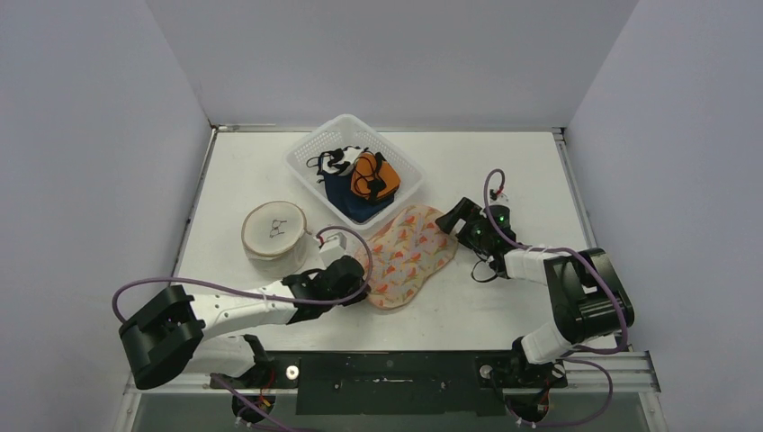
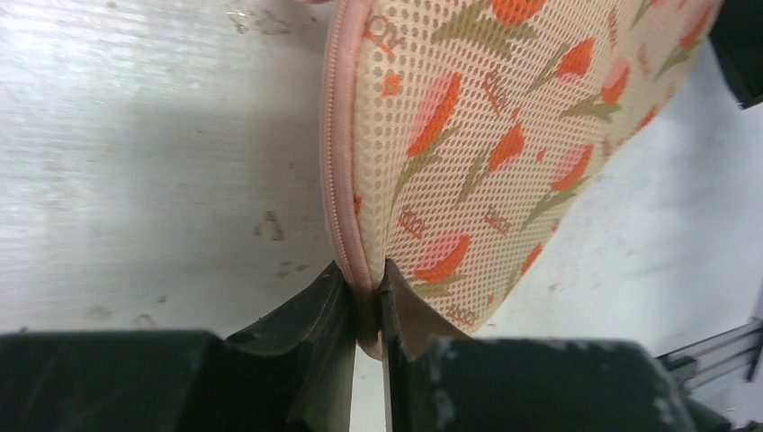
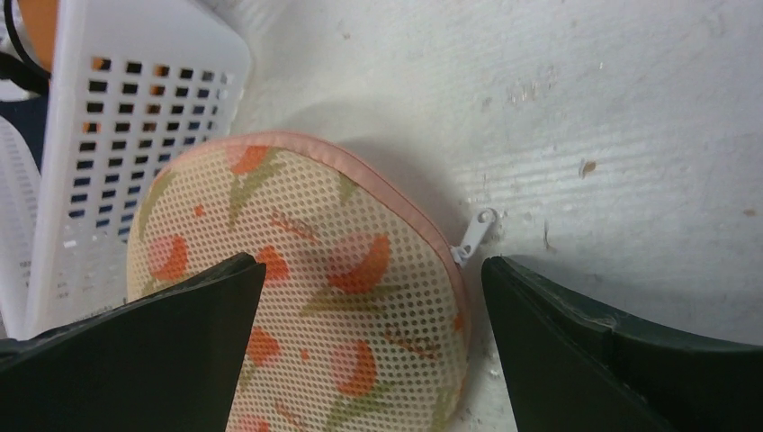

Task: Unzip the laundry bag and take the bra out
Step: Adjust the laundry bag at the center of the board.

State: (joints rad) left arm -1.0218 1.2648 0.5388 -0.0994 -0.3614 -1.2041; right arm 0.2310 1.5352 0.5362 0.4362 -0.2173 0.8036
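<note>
The laundry bag (image 1: 409, 256) is a flat cream mesh pouch with orange flowers and a pink zipper edge, lying mid-table. My left gripper (image 1: 358, 281) is at its near-left end, shut on the pink zipper edge (image 2: 346, 207), which is pinched between the two black fingers (image 2: 310, 315). My right gripper (image 1: 452, 219) hovers open over the bag's far-right end (image 3: 333, 306), its jaws wide apart. The white zipper pull (image 3: 474, 234) lies on the table just inside the right-hand finger. The bra is hidden.
A white slotted basket (image 1: 301, 155) with orange and dark blue clothes stands behind the bag, close to its far end (image 3: 135, 117). A round white mesh case (image 1: 274, 229) sits left of the bag, near the left arm.
</note>
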